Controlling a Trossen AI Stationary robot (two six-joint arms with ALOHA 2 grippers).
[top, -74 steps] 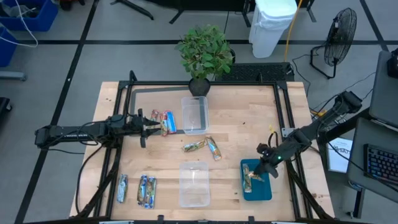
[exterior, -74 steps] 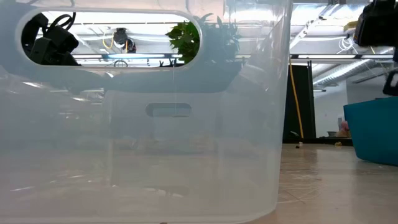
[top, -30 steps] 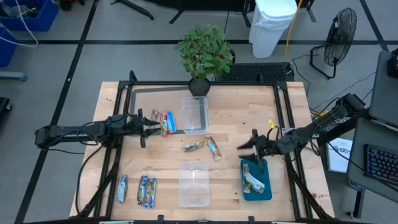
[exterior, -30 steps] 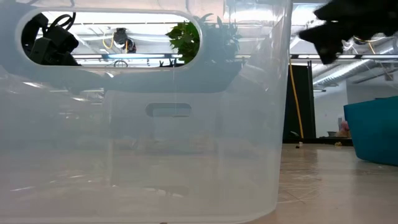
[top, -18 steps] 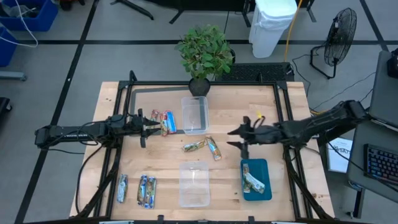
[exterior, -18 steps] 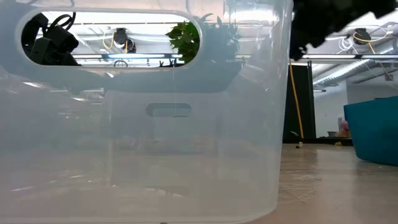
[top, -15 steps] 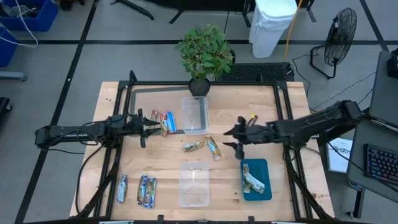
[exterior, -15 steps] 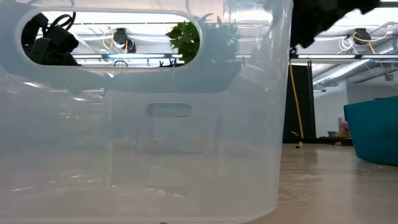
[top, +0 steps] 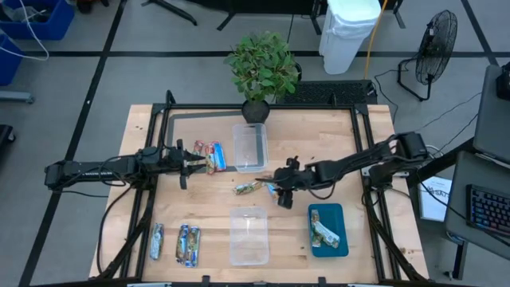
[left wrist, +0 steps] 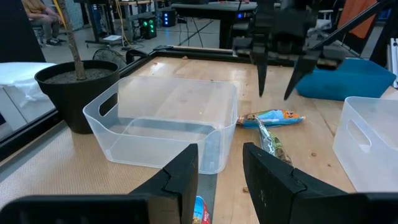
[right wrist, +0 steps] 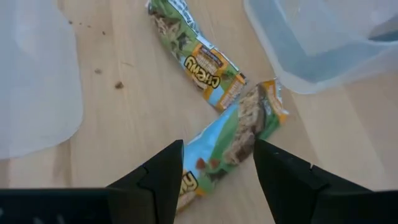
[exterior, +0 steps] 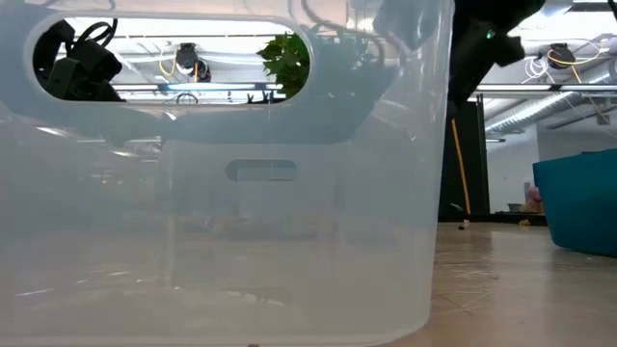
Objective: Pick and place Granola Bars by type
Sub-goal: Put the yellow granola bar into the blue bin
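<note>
Two Granola Bars lie at the table's middle: a blue-and-green one (right wrist: pixel 233 140) and a green-gold one (right wrist: pixel 193 50). My right gripper (top: pixel 282 190) hangs open just above the blue-and-green bar, one finger on each side of it, pointing steeply down. Two more bars lie in the teal tray (top: pixel 341 243). Three bars (top: pixel 211 156) lie at the far left, right in front of my left gripper (top: pixel 190 164), which is open and level. More bars (top: pixel 188 244) lie at the near left.
A clear tub (top: pixel 249 147) stands just beyond the two middle bars, and a second one (top: pixel 249 236) near the front edge fills the low view. A potted plant (top: pixel 261 68) stands at the far edge. A black frame (top: pixel 366 151) runs round the work area.
My right gripper has swung from beside the teal tray toward the table's left, sinking and tipping its fingers downward, and now hangs over the two middle bars. One bar has been laid down in the teal tray; the other bars and the tubs have stayed where they were.
</note>
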